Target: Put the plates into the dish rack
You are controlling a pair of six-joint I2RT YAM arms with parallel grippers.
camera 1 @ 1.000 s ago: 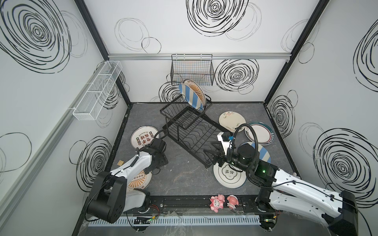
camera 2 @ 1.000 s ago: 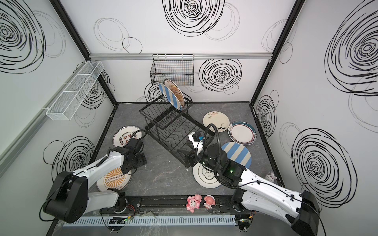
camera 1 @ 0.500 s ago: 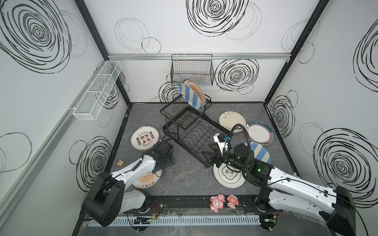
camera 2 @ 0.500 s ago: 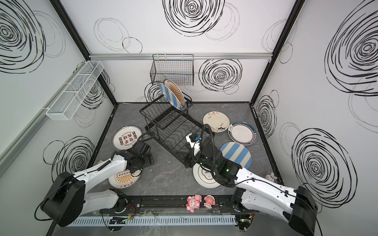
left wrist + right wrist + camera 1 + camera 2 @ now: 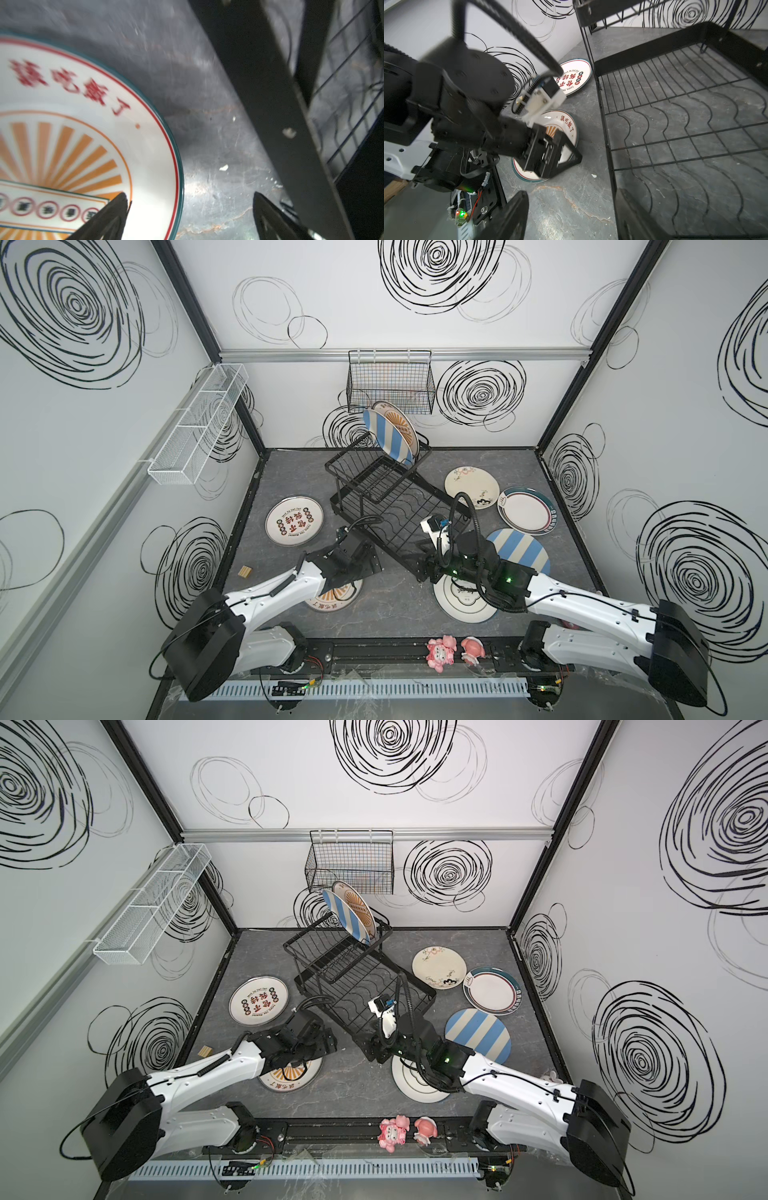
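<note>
Eight plates [image 5: 294, 521] (two in rack [image 5: 395, 518])

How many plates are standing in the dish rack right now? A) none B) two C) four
B: only a blue-striped plate and an orange sunburst plate stand upright at the far end of the dish rack.

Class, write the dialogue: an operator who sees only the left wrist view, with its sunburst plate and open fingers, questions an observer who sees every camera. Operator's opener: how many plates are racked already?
Observer: Two: a blue-striped plate and an orange sunburst plate stand at the far end of the dish rack.
Operator: And the other arm?
Observer: The right gripper is open at the rack's near corner.
Operator: What lies under that arm?
Observer: A white plate, lying flat.
</note>
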